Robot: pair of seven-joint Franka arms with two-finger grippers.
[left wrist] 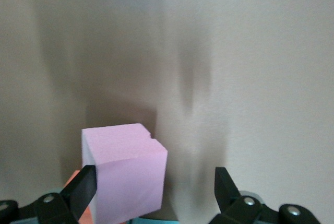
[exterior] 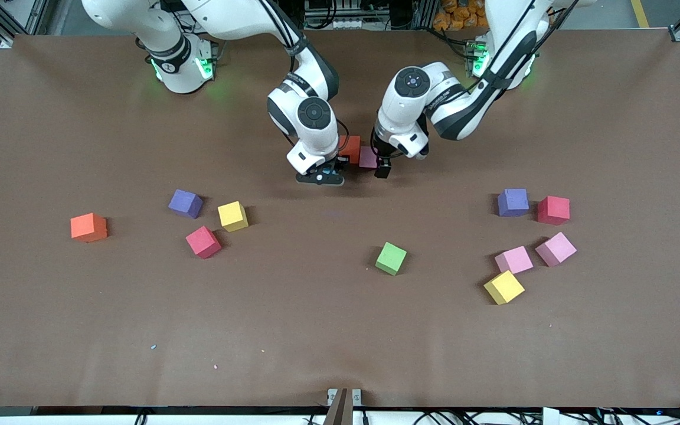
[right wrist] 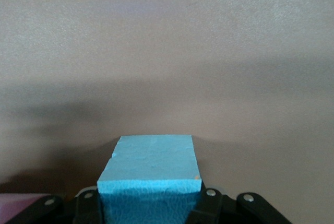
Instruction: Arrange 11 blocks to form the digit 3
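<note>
My right gripper [exterior: 320,176] [right wrist: 151,205] is shut on a teal block [right wrist: 150,164], held low at the table's middle. Beside it an orange-red block [exterior: 350,147] and a pink block [exterior: 368,157] stand together on the table. My left gripper [exterior: 382,170] [left wrist: 155,185] is open above that pink block [left wrist: 125,174]. The block lies beneath one finger [left wrist: 83,185], with a wide gap to the other finger [left wrist: 225,185]. Most of the teal block is hidden under the right hand in the front view.
Nearer the front camera, toward the right arm's end, lie an orange [exterior: 88,227], purple [exterior: 185,203], yellow [exterior: 233,216] and red block [exterior: 203,242]. A green block [exterior: 391,258] sits mid-table. Toward the left arm's end lie purple [exterior: 513,202], red [exterior: 553,210], two pink [exterior: 513,260] [exterior: 555,248] and a yellow block [exterior: 503,287].
</note>
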